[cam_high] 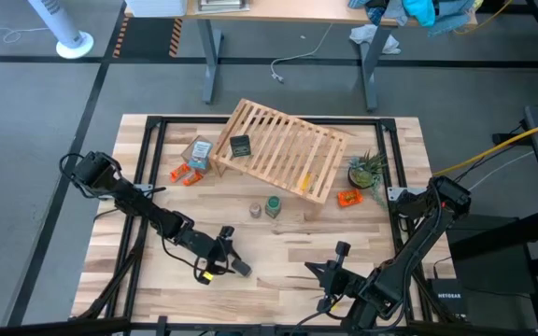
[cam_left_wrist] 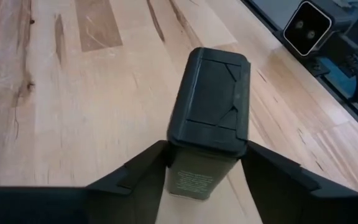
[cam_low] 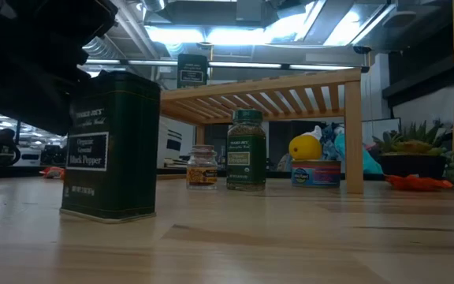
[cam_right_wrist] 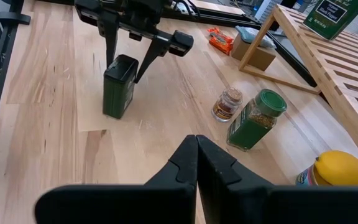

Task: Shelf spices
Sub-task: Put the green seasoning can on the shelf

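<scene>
High view placement was taken for both arms at the near edge of the tabletop (cam_high: 288, 245). The right gripper (cam_right_wrist: 196, 140) was held right of the middle of that edge, its jaws pressed together with nothing between them. The left gripper (cam_high: 227, 254) was seen left of the middle of the same edge, its jaws set to either side of the lid of a dark squarish tin (cam_left_wrist: 211, 102); whether they were clamped on the tin or only stood beside it could not be told. The tin was stood upright on the tabletop, its pale label turned toward the near edge.

Toward the middle of the tabletop, a green round jar (cam_high: 273, 206) and a tiny glass jar (cam_high: 256, 211) were stood upright just beside each other, the glass one on the left, both in front of the shelf (cam_high: 292, 149) and not on it.

The shelf was set askew across the far half of the tabletop. A second dark tin (cam_high: 240, 146) was found on top of its slats, at the left end. Below the slats, a lemon (cam_low: 304, 147) was seen resting on a small can (cam_low: 315, 173).

A cardboard box (cam_high: 198, 152) and orange pieces (cam_high: 187, 174) were laid by the shelf's left end, toward the left edge; a potted plant (cam_high: 367, 170) was placed by its right end.
</scene>
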Tool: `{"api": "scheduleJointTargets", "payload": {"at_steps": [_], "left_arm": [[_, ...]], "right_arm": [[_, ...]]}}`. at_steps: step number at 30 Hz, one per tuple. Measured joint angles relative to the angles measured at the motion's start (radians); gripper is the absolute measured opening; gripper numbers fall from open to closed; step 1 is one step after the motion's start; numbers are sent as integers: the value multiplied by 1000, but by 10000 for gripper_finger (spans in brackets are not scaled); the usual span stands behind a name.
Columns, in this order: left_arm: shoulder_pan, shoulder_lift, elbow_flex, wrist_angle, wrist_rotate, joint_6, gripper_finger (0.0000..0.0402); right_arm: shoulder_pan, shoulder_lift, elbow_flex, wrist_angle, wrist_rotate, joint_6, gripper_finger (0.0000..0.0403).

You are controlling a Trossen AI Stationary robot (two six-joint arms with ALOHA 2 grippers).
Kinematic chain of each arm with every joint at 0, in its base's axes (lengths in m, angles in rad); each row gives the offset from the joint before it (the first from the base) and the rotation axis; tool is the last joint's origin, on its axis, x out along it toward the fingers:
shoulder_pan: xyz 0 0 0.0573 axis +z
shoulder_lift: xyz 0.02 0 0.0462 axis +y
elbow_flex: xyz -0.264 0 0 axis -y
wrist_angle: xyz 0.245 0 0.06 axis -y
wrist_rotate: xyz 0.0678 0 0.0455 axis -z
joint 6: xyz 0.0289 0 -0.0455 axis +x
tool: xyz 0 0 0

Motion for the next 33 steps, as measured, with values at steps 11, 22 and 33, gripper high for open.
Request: {"api": "scheduleJointTargets", "payload": {"at_steps": [11,22,33], "left_arm": [[0,0,0,4,-12,0,109],[1,-63,0,-5,-290,129,109],[93,-383,50,-81,-356,345,109]], "right_arm": [[0,0,0,0,0,0,5],[0,0,0,0,0,0,5],[0,0,0,-2,0,0,5]]}}
